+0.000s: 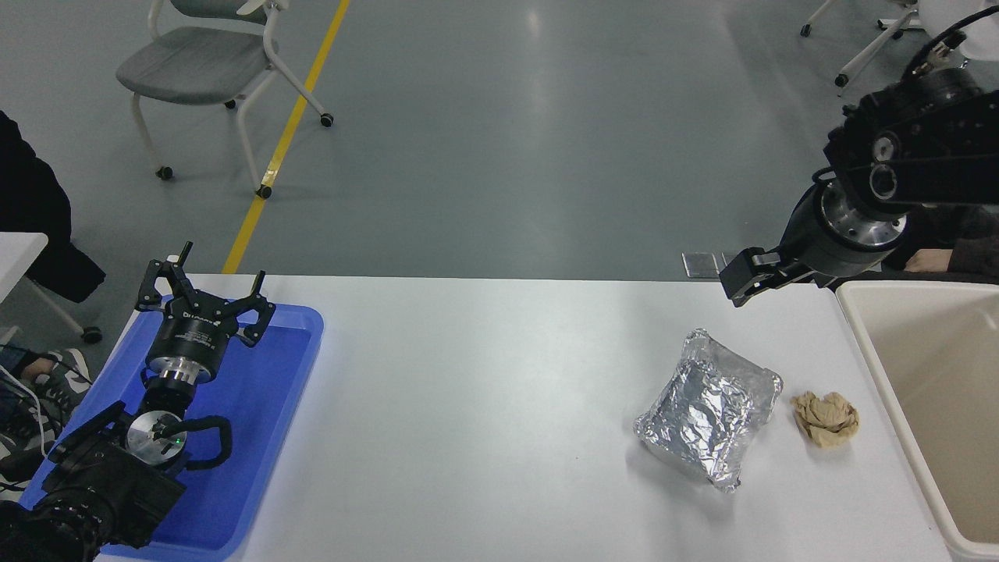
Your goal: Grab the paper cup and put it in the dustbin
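From my seat I see the right gripper (751, 275) raised in the upper right of the frame, over the far edge of the white table (484, 406), just left of the dustbin (862, 343); its wrist points toward the lower left, and from this angle only a dark block of fingers shows, so I cannot tell whether they are spread or closed, and I see nothing in them. The dustbin, a cream-beige tub, fills the right edge from mid-height down to the bottom corner; the part of its inside I can see shows only plain beige floor and wall. The paper cup is nowhere in my view: not on the table, not in the visible part of the dustbin, so I cannot say where it sits. On the table in the lower right lies a foil tray (709, 407), crinkled and tilted at an angle, with a crumpled brown paper ball (826, 417) just beside it on its right, between the foil and the dustbin, apart from both. My left gripper (204, 303) is parked at the lower left over the blue tray (265, 406), its fingers spread wide and holding nothing. A person's dark sleeve and a hand (933, 259) show at the right edge behind the dustbin.
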You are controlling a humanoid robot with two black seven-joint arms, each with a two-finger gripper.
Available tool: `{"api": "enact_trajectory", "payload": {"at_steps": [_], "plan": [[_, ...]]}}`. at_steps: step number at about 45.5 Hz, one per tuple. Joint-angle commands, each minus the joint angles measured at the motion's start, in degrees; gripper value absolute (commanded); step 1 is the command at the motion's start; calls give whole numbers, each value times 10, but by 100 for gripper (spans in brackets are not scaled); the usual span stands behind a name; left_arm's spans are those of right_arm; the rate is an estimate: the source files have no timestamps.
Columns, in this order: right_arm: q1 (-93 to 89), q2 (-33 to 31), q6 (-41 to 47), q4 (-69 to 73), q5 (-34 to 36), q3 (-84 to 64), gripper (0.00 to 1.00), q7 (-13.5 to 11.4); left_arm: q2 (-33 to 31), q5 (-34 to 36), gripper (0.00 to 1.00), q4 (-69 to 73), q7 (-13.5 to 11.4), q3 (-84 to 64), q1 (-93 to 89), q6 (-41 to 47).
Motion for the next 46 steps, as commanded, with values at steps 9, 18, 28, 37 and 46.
{"api": "enact_trajectory", "payload": {"at_steps": [9, 18, 28, 37, 46], "plan": [[95, 47, 10, 71, 121, -29, 100, 0, 0, 0, 100, -1, 0, 1, 0, 0], [128, 46, 28, 114, 121, -43, 100, 0, 0, 0, 100, 1, 1, 1, 0, 0], [146, 45, 87, 124, 123, -54, 100, 1, 0, 0, 100, -1, 1, 1, 0, 0], [149, 39, 118, 132, 126, -63, 100, 1, 0, 0, 100, -1, 1, 1, 1, 0], [146, 44, 127, 131, 128, -60, 100, 5, 0, 0, 100, -1, 1, 1, 1, 0]]}}
